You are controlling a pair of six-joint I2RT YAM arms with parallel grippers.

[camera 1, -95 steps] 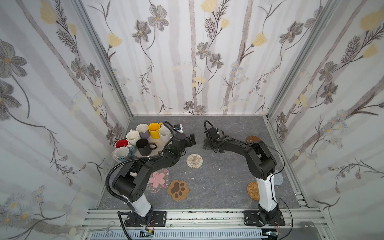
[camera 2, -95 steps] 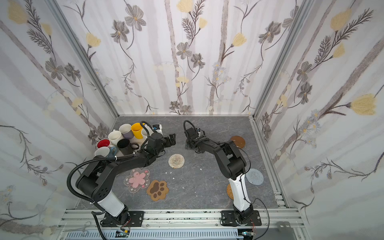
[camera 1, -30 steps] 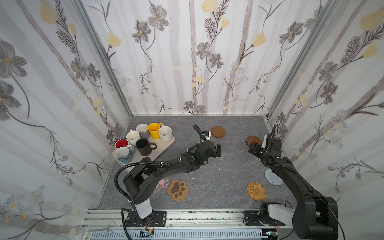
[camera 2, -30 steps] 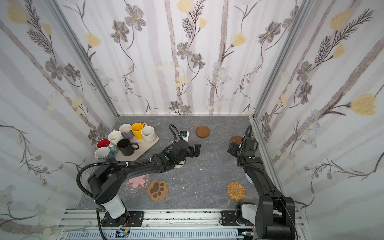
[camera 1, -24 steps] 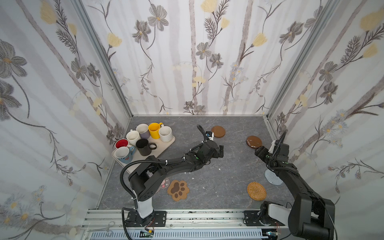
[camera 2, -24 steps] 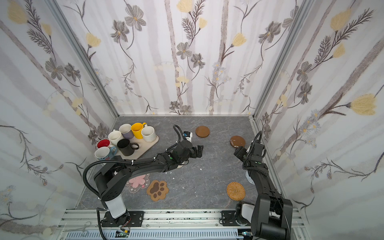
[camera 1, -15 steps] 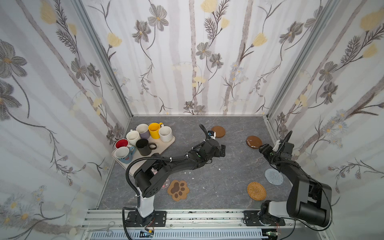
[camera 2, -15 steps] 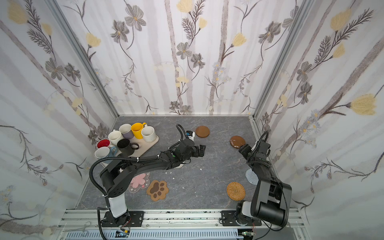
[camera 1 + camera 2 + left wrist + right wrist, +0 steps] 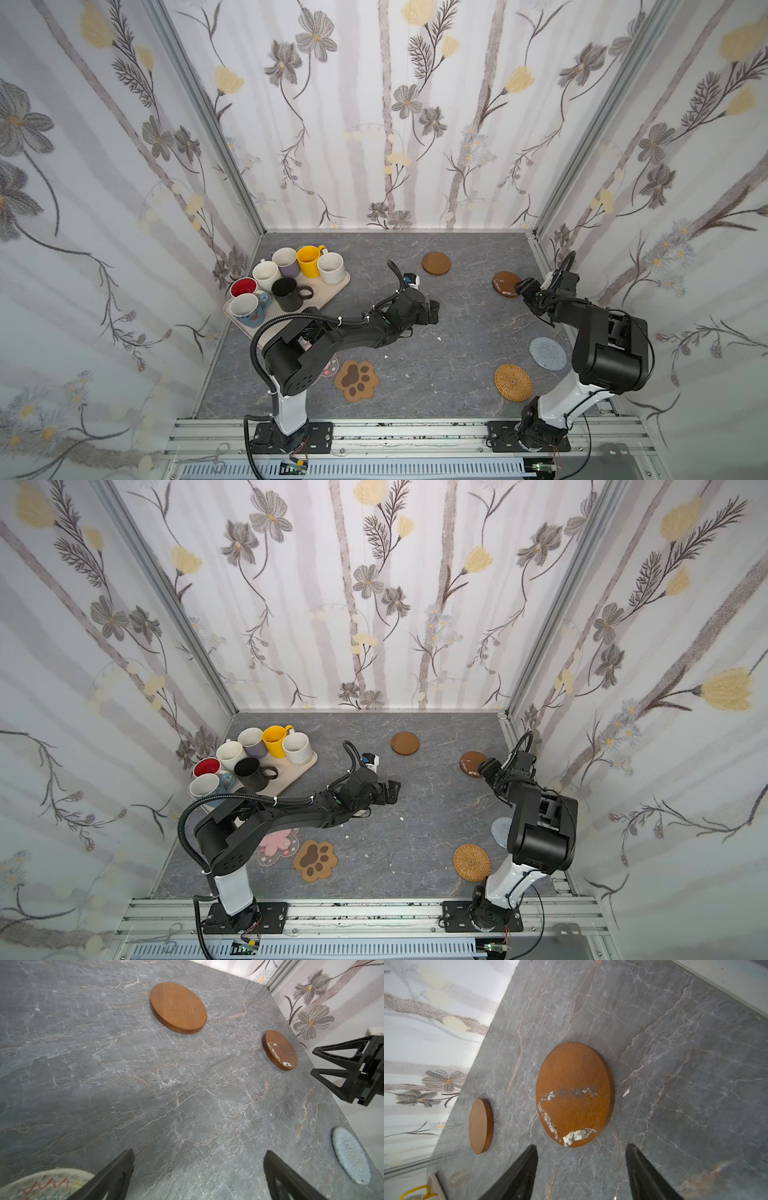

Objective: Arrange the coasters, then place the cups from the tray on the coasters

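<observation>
Lying near R pincer (image 9: 523, 289): scarred disc (image 9: 574, 1095) (just ahead), plain disc (image 9: 480, 1126).

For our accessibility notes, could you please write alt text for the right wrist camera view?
A brown wooden disc with white scuff marks lies flat on the grey marble table, just ahead of the right gripper, whose black jaws stand apart and hold nothing. A second, plain brown disc lies beside it, nearer the floral wall.
</observation>
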